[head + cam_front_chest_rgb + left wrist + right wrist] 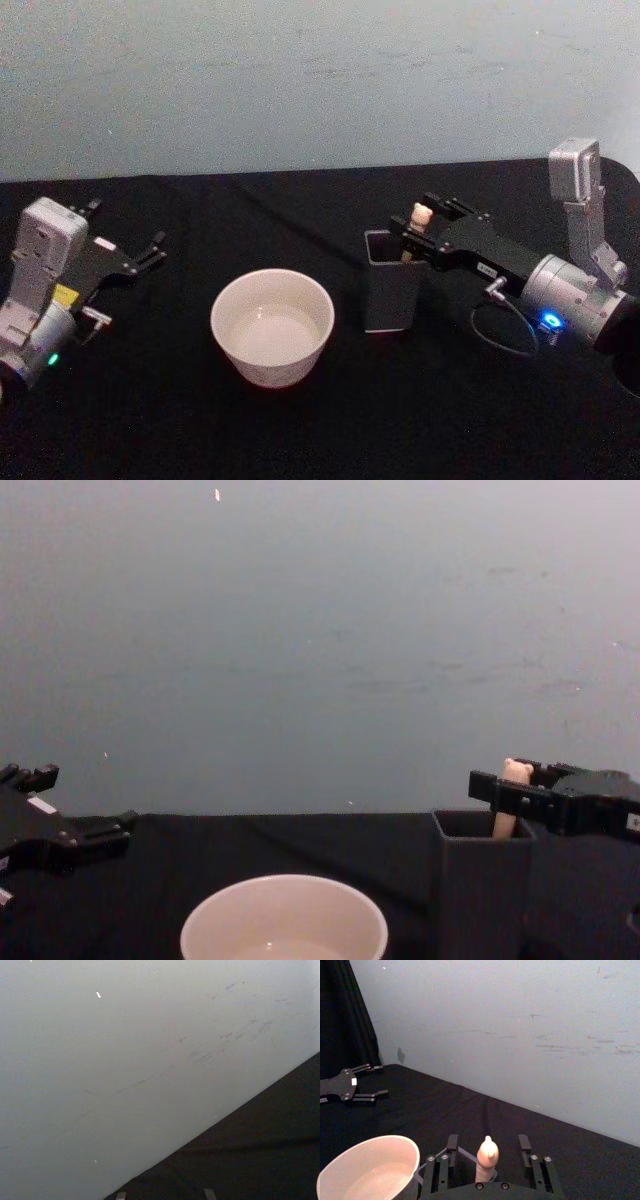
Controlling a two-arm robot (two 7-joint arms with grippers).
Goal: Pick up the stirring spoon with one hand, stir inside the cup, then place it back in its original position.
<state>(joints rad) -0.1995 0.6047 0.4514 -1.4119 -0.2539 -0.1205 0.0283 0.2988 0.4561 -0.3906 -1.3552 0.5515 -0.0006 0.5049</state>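
1. The right gripper (pixel 487 1140) has its jaws apart either side of the stirring spoon (pixel 487 1157), whose bear-head handle they don't touch. Closing off-centre could push it aside.
2. The spoon stands in the dark square holder (pixel 390 290); a slanted lift might tip it.
3. The holder could then strike the cream cup (pixel 270 368) just beside it.
4. The left gripper (pixel 128 228) sits parked well to the left, jaws apart.

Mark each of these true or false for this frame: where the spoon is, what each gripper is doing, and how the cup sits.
1. The stirring spoon stands in the dark holder. True.
2. The right gripper is shut on the spoon's handle. False: its fingers stand apart on either side of the handle, with gaps showing.
3. The cup lies tipped on its side. False: it sits upright, to the left of the holder.
4. The left gripper is open and holds nothing, off to the cup's left. True.
5. The spoon's bowl is inside the cup. False: the spoon is in the holder.
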